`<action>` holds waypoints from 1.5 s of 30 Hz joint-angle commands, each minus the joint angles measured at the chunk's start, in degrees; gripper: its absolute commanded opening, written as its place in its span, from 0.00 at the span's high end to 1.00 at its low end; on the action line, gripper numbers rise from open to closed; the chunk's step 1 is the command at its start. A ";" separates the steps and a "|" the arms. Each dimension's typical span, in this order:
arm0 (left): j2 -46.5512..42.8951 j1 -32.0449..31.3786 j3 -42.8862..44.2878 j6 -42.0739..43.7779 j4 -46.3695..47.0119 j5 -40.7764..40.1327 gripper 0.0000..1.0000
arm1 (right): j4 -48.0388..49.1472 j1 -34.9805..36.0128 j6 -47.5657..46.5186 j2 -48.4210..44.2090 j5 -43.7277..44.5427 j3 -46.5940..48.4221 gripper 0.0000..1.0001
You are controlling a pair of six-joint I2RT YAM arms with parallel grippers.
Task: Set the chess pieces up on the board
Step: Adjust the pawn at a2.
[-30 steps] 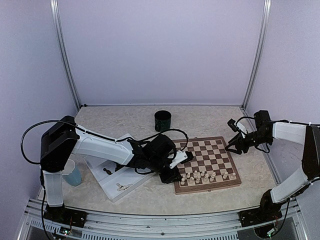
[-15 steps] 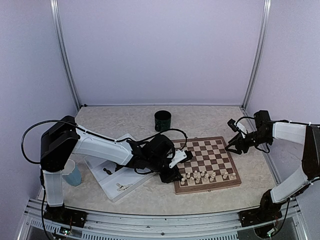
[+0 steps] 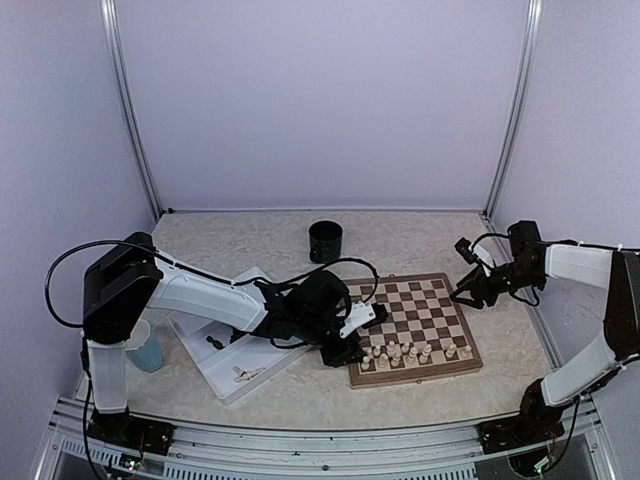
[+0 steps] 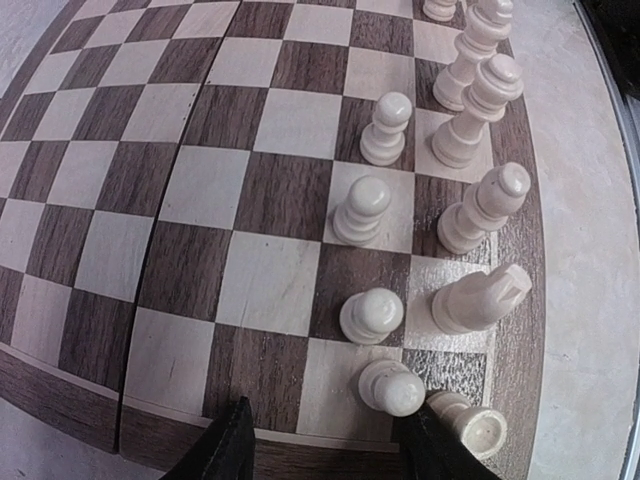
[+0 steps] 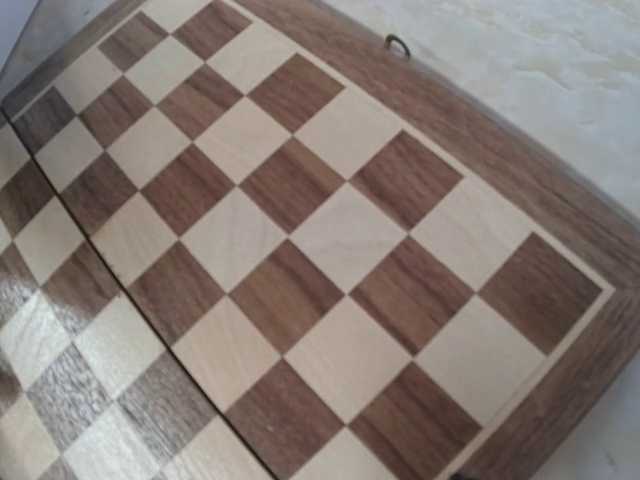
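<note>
Left tool (image 4: 325, 445) hangs low at the left edge of the board (image 3: 425, 305), close to its front corner. Its two dark fingers (image 4: 232, 448) stand spread, and between them only the wooden border of the board shows. No piece is pinched. Just beyond the right-hand finger a cream pawn (image 4: 390, 388) stands on its square, and beside it a cream rook (image 4: 470, 428) fills the corner square. It is very near this finger, but I cannot tell if it touches.

The cream pieces (image 3: 410, 352) stand upright in the two front rows of the board. In the left wrist view a knight (image 4: 478, 298), a bishop (image 4: 483, 208) and two taller figures follow the rook along the border, with three more pawns in the row next to them. Except for one more cream piece at the top edge, the other squares in this view are bare.

The right tool (image 3: 468, 292) hovers over the far right part of the board. Its fingers are partly spread, and its own camera shows only bare squares, the border and a small metal hook (image 5: 398, 43) on the edge.

The board lies flat on the pale worktop (image 3: 430, 240). To its left sits a white tray (image 3: 225, 360) with a small dark piece (image 3: 213, 342) and some pale ones (image 3: 240, 374) in it. A dark cup (image 3: 325, 241) stands behind the board, and a blue cup (image 3: 147, 348) at the far left.
</note>
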 commanded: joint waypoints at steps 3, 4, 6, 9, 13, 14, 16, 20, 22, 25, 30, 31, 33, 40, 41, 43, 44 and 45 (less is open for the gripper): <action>2.53 -0.34 1.29 1.65 1.43 1.51 0.50 | -0.49 -0.37 -0.33 0.81 -0.78 -0.03 0.46; 2.63 -0.29 1.25 1.58 1.72 1.75 0.50 | -0.51 -0.37 -0.37 0.89 -0.78 -0.03 0.45; 2.79 -0.30 1.23 1.38 1.76 2.19 0.50 | -0.55 -0.37 -0.36 0.99 -0.86 -0.03 0.46; 2.92 -0.22 0.74 1.59 3.48 3.06 0.50 | -0.57 -0.41 -0.37 1.08 -0.87 0.04 0.45; 2.56 -0.24 0.14 1.84 4.67 3.46 0.50 | -0.51 -0.37 -0.43 1.22 -1.00 0.06 0.45; 2.69 -0.13 0.33 1.76 4.74 3.56 0.50 | -0.52 -0.37 -0.42 1.26 -1.04 0.06 0.45; 3.19 -0.08 1.05 1.26 4.75 3.61 0.50 | -0.59 -0.37 -0.46 1.32 -1.04 0.13 0.45; 4.52 -0.11 2.39 -0.27 3.90 3.21 0.50 | -0.72 -0.37 -0.46 1.26 -1.07 0.08 0.45; 4.58 -0.09 2.35 -0.89 3.65 2.72 0.50 | -0.63 -0.37 -0.40 1.22 -1.04 0.06 0.45; 4.28 0.00 2.17 -2.19 2.75 1.65 0.50 | -0.62 -0.37 -0.42 1.38 -1.04 0.05 0.45; 2.79 0.19 0.16 -4.12 2.37 0.74 0.50 | -0.67 -0.37 -0.54 1.79 -1.13 0.21 0.45; 2.39 0.33 -0.46 -4.30 2.37 0.68 0.50 | -0.68 -0.37 -0.55 1.79 -1.13 0.16 0.45; 1.55 0.44 -1.66 -4.50 2.37 0.50 0.51 | -0.67 -0.37 -0.54 1.79 -1.20 0.16 0.45; 0.29 0.69 -3.10 -5.73 2.36 -0.79 0.51 | -0.78 -0.37 -0.50 2.05 -1.22 0.24 0.45; 0.28 0.66 -3.13 -5.87 2.37 -0.94 0.51 | -0.83 -0.37 -0.54 2.05 -1.24 0.24 0.45; 0.23 0.65 -3.20 -5.93 2.37 -0.96 0.51 | -0.83 -0.37 -0.55 2.02 -1.22 0.26 0.45; 0.20 0.63 -3.15 -6.10 2.37 -1.26 0.51 | -0.80 -0.37 -0.55 2.05 -1.22 0.24 0.45; 0.19 0.63 -3.04 -6.16 2.37 -1.35 0.51 | -0.75 -0.37 -0.50 2.06 -1.22 0.29 0.45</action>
